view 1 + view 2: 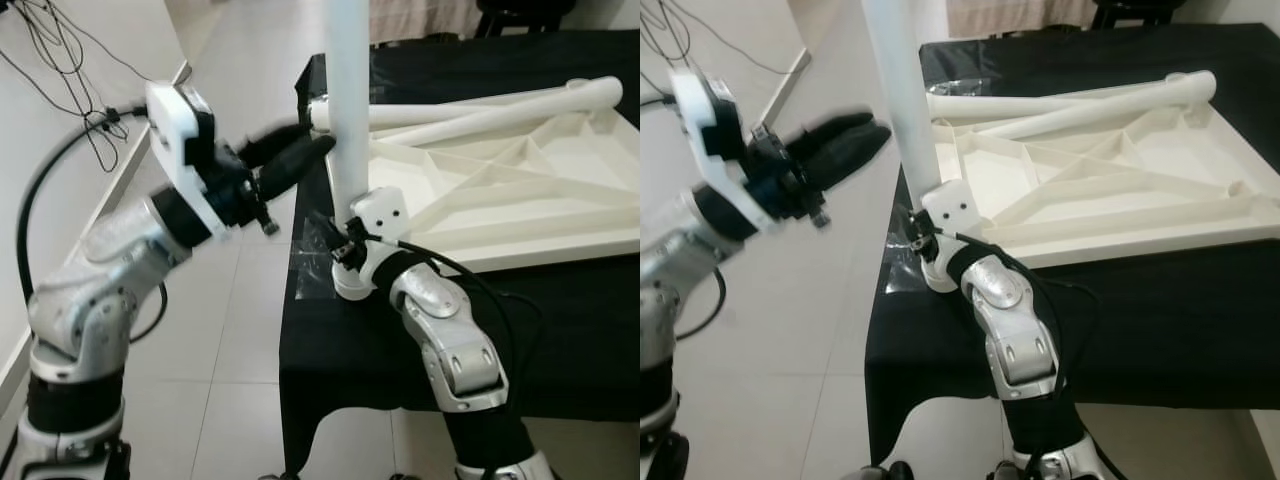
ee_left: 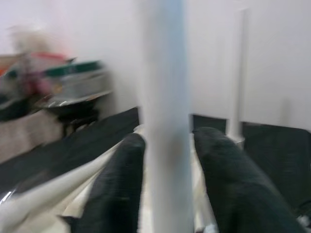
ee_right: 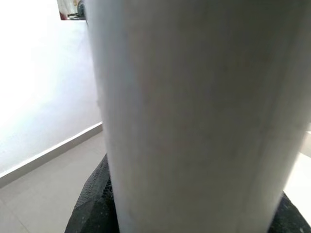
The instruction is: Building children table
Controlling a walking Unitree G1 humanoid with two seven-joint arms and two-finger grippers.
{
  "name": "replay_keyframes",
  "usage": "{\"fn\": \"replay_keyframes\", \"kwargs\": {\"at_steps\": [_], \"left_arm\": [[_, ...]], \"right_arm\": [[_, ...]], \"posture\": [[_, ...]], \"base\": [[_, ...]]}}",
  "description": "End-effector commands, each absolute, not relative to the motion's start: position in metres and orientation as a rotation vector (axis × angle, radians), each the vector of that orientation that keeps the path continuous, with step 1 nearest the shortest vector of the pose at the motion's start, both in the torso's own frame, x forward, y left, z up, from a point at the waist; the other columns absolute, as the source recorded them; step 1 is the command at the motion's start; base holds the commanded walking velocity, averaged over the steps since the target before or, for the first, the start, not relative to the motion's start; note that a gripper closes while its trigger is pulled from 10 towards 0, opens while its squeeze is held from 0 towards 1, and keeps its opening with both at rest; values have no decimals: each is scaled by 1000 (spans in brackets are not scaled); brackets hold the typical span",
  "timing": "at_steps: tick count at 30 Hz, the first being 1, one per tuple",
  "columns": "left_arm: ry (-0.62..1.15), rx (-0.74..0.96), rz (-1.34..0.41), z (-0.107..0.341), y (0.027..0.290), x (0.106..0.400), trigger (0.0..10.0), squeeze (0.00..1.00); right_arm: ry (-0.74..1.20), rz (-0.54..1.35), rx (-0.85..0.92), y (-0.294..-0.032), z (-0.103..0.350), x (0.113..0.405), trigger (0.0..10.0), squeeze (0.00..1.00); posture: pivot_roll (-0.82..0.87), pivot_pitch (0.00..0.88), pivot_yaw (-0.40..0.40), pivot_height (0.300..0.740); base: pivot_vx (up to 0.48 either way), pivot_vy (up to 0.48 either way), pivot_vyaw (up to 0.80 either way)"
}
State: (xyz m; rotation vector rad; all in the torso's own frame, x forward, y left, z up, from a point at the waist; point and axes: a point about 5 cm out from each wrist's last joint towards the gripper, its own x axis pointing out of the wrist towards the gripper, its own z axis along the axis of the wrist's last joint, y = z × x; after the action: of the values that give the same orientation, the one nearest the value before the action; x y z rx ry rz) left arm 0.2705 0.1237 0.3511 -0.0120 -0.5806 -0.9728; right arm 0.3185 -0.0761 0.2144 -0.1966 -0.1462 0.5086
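Note:
A white tabletop (image 1: pixel 560 200) lies upside down on the black-draped table (image 1: pixel 560 340), ribs facing up. One white table leg (image 1: pixel 348 100) stands upright at its near left corner. My right gripper (image 1: pixel 345 258) is shut on the foot of this leg; in the right wrist view the leg (image 3: pixel 194 121) sits close, with black fingers (image 3: pixel 92 204) on either side. My left gripper (image 1: pixel 300 155) is raised beside the leg from the left, open. In the blurred left wrist view its fingers (image 2: pixel 116 189) straddle the leg (image 2: pixel 165 121). Two more white legs (image 1: pixel 480 105) lie across the tabletop's far side.
The black table's left edge (image 1: pixel 290 330) drops to the tiled floor (image 1: pixel 240 330), where my left arm reaches in. Crinkled clear plastic (image 1: pixel 312 270) lies on the cloth near the leg's foot. Loose black cables (image 1: pixel 60 50) hang on the white wall at left.

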Motion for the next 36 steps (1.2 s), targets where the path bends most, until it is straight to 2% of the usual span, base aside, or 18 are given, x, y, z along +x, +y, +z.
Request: {"fn": "replay_keyframes", "kwargs": {"at_steps": [1, 12, 13, 15, 16, 23, 29, 34, 35, 36], "left_arm": [[-572, 4, -969, 350, 128, 271, 10000, 1000], [-538, -76, -982, 359, 117, 291, 10000, 1000], [-509, -123, -986, 361, 113, 301, 10000, 518], [-509, -123, -986, 361, 113, 301, 10000, 518], [-482, -163, -1019, 363, 108, 307, 10000, 0], [-410, -181, -1108, 362, 94, 315, 10000, 0], [-369, -11, -1218, 357, 73, 314, 10000, 0], [-376, 15, -1223, 358, 71, 313, 10000, 0], [-404, 57, -1201, 362, 69, 314, 0, 0], [-404, 57, -1201, 362, 69, 314, 0, 0]], "right_arm": [[4, 509, -184, -76, 184, 320, 10000, 0], [0, 516, -163, -70, 185, 317, 10000, 0], [-3, 521, -159, -68, 186, 316, 10000, 0], [-3, 521, -159, -68, 186, 316, 10000, 0], [-6, 525, -156, -66, 187, 316, 10000, 0], [-9, 531, -151, -64, 188, 315, 10000, 0], [-15, 533, -138, -59, 189, 313, 10000, 0], [-16, 532, -136, -59, 190, 313, 10000, 0], [-16, 531, -135, -59, 190, 313, 10000, 0], [-16, 531, -135, -59, 190, 313, 10000, 0]], "posture": [[36, 169, 100, 740], [27, 166, 113, 740], [25, 165, 115, 740], [25, 165, 115, 740], [22, 167, 117, 740], [19, 172, 123, 740], [13, 177, 132, 740], [13, 177, 132, 740], [15, 179, 131, 740], [15, 179, 131, 740]], "base": [[0, 0, 0], [0, 0, 0], [0, 0, 0], [0, 0, 0], [0, 0, 0], [0, 0, 0], [0, 0, 0], [0, 0, 0], [0, 0, 0], [0, 0, 0]]}}
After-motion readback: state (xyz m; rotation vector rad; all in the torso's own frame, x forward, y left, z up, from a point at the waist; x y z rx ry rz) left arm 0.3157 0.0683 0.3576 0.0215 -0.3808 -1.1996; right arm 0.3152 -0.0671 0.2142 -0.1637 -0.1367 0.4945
